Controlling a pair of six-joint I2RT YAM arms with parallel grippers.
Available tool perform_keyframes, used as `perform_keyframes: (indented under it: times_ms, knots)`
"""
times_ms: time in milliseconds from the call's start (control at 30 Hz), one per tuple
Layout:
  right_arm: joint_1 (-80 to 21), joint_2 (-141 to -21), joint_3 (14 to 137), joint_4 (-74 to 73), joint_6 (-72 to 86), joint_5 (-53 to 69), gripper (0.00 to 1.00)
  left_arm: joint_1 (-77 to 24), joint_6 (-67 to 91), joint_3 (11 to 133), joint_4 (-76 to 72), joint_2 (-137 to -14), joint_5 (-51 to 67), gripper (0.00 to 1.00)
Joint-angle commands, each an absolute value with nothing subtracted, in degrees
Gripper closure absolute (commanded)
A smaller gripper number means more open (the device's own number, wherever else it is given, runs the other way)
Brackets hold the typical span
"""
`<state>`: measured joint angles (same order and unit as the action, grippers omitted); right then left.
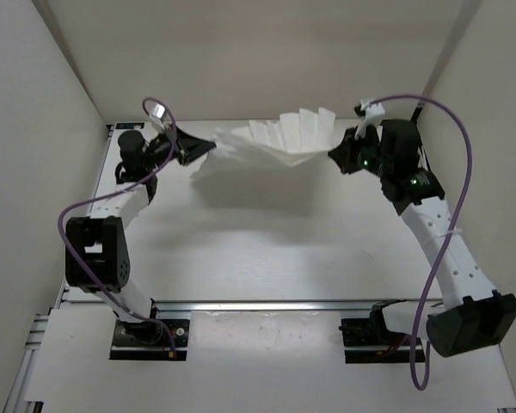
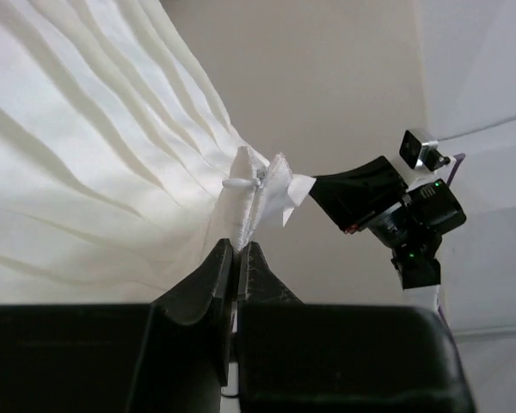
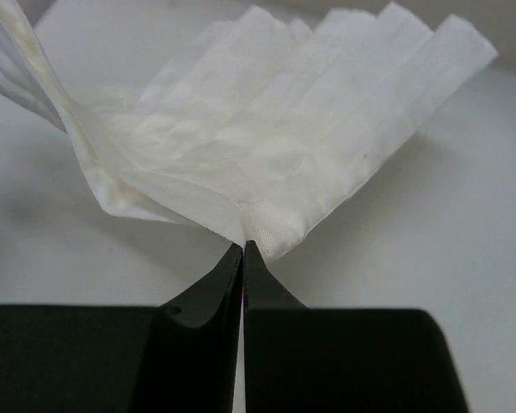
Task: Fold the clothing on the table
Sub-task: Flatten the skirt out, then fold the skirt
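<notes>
While the two arms reach toward the far end of the table point(image 1: 284, 249), the clothing point(image 1: 275, 142) hangs in the air between them. The left gripper point(image 1: 208, 148) has one end and the right gripper point(image 1: 334, 155) has the other.

The white cloth is pulled out wide from side to side. Its lower edge dips down in the middle in a soft curve. Many thin folds run across it, and near the right end they spread out like a fan (a bit like a paper fan you make at school). A gray shadow point(image 1: 241, 185) lies on the table under the cloth. On the left side, some cloth droops lower, and I cannot tell if that part touches the table.

In the left wrist view, the left jaws are squeezed on a bunched-up corner of the cloth. A little tuft sticks out past the tips, like a bow. The right gripper shows in that view too, just beside the tuft.

In the right wrist view, the right jaws are pressed tight together, with a thin bit of the cloth pinched at the tips. The rest of the cloth fans up and away from them.

A purple cable point(image 1: 451, 120) loops over each arm. Silver rails point(image 1: 267, 304) run along the near edge of the table.
</notes>
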<state>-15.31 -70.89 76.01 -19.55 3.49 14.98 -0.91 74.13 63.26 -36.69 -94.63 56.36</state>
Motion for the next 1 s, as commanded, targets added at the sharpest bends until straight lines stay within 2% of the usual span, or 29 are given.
perform_keyframes:
  times_ms: [0, 67, 200, 267, 367, 433, 633, 800, 967]
  knots:
    - [-16.7, -66.6, 63.8, -23.6, 7.5, 15.9, 1.00, -2.5, 71.1, 44.7, -36.3, -90.1, 57.8, 1.00]
    - [-18.9, -62.6, 55.0, -27.6, 11.1, 18.5, 1.00, -3.0, 69.7, 35.5, -35.6, -84.7, 57.1, 1.00]
    - [-23.9, -54.2, 50.9, -36.1, 16.6, 18.8, 1.00, -5.0, 70.3, 20.3, -33.9, -76.0, 57.4, 1.00]
    - [-25.6, -51.6, 49.6, -41.0, 21.9, 23.9, 1.00, -7.1, 72.0, 14.9, -34.0, -71.7, 57.0, 1.00]
    - [-27.1, -51.9, 49.0, -41.9, 23.2, 24.3, 0.99, -6.4, 72.5, 12.2, -33.8, -70.4, 57.0, 1.00]
    - [-27.0, -53.3, 49.3, -41.4, 22.8, 23.6, 1.00, -4.9, 69.5, 13.2, -31.4, -70.9, 57.1, 1.00]
    - [-19.2, -60.6, 51.1, -40.0, 18.4, 22.4, 1.00, -1.9, 52.6, 27.1, -7.0, -74.8, 51.6, 1.00]
    - [-16.4, -68.8, 55.2, -38.0, 15.9, 17.9, 1.00, 3.8, 52.2, 34.7, -5.5, -80.2, 48.2, 1.00]
    - [-15.5, -75.8, 58.3, -32.7, 16.2, 17.8, 1.00, 2.1, 51.9, 41.8, -6.8, -88.4, 44.1, 1.00]
